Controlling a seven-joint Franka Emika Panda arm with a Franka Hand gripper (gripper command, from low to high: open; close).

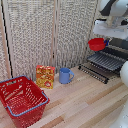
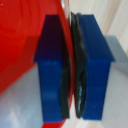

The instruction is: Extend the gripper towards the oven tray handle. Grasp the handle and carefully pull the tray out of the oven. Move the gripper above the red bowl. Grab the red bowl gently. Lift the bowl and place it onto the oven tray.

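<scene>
We hold the small red plastic bowl (image 1: pixel 96 44) by its rim, jaws clamped, above the dark wire tray (image 1: pixel 106 61); we should lower it level, then release.

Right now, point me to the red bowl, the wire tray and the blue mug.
red bowl (image 1: pixel 96 44), exterior view, on its outer side, held in the air above the tray.
wire tray (image 1: pixel 106 60), exterior view, on the middle of its parallel bars.
blue mug (image 1: pixel 64 76), exterior view, on its body beside the handle.

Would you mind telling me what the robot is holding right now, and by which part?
It holds the red bowl, pinched by its rim between the blue fingers of the gripper, one finger inside and one outside, raised above the tray.
</scene>
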